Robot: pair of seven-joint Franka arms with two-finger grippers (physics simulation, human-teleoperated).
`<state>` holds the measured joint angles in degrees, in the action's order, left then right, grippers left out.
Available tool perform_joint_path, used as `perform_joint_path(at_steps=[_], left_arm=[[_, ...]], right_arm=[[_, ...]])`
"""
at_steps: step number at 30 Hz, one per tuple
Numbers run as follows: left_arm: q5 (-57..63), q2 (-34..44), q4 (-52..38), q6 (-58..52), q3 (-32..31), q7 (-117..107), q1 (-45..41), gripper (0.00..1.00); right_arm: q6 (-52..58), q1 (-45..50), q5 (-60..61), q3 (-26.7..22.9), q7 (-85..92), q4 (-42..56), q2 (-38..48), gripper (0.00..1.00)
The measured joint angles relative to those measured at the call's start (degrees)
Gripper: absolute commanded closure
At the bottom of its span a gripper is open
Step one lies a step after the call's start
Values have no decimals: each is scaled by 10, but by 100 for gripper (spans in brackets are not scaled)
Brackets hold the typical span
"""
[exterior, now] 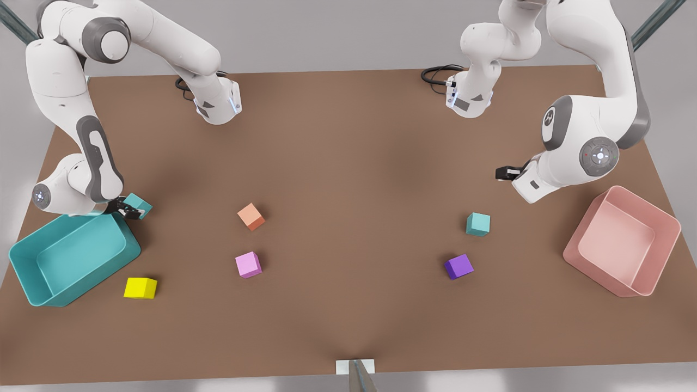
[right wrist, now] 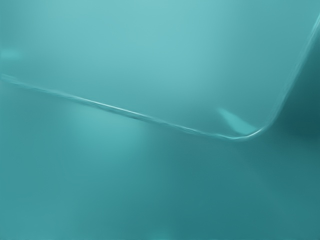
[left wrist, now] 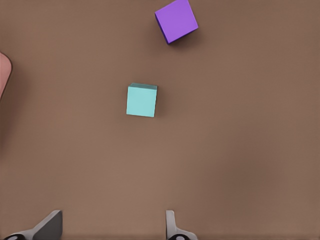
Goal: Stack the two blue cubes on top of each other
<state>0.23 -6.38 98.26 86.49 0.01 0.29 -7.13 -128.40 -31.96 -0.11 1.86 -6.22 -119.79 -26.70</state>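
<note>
Beside the teal bin's (exterior: 32, 283) rim, right end effector (exterior: 126, 209) grips a blue cube (exterior: 139, 203).

You have one teal cube (exterior: 138, 206) held above the teal bin's (exterior: 32, 272) corner; the other teal cube (exterior: 478, 224) lies flat on the table (exterior: 348, 163), beside the purple cube (exterior: 458, 267).

Soft, even overhead light; the surface (exterior: 348, 163) carries faint, diffuse shadows beneath both arms. Beside the right end effector (exterior: 128, 209), the teal bin (right wrist: 150, 60) looms blurred, with a thin glare along its rim.

pink bin (left wrist: 3, 75) cut off by edge
</note>
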Motion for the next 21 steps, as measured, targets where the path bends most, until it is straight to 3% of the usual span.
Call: perform_joint_path(at_steps=[5, 11, 21], left_arm=[[0, -2, 0, -1, 0, 0, 0, 0], [0, -3, 0, -1, 0, 0, -1, 0], [0, -2, 0, -2, -1, 0, -1, 0]], right_arm=[[-3, -1, 1, 0, 6, 0, -2, 4], [-4, -4, 2, 0, 14, 2, -6, 35], [1, -11, 7, 0, 38, 1, 0, 40]])
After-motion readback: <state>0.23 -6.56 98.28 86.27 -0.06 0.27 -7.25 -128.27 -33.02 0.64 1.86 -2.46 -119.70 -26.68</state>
